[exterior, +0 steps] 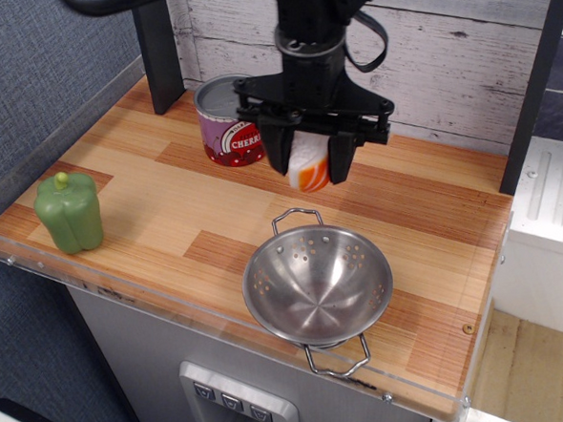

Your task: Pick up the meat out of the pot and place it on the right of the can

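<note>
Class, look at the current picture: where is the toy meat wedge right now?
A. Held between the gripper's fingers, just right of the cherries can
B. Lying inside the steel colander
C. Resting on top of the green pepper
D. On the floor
A: the meat wedge sits clamped in the gripper beside the cherries can, and the colander is empty.

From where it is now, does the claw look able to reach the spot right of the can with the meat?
Probably yes. The claw, shut on the meat, hangs just right of the can, and the wood there looks bare; the pot sits nearer the front edge.
</note>
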Robot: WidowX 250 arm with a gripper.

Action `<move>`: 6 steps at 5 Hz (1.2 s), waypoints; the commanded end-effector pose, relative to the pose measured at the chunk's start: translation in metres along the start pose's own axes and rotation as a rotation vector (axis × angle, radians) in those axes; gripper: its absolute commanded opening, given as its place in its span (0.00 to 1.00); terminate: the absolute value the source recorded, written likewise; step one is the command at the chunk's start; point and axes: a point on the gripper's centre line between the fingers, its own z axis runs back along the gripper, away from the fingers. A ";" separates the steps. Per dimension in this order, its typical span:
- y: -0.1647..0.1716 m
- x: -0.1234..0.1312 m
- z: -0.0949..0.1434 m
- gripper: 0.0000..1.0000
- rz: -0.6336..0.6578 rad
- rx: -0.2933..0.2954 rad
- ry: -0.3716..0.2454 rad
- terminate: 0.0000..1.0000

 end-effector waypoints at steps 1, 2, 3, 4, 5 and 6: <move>0.016 0.042 -0.023 0.00 -0.048 -0.046 -0.127 0.00; 0.017 0.051 -0.046 0.00 -0.033 -0.031 -0.147 0.00; 0.017 0.053 -0.062 0.00 -0.021 -0.089 -0.160 0.00; 0.016 0.053 -0.067 0.00 -0.013 -0.056 -0.161 0.00; 0.018 0.051 -0.062 1.00 0.002 -0.047 -0.161 0.00; 0.020 0.049 -0.057 1.00 0.023 -0.046 -0.175 0.00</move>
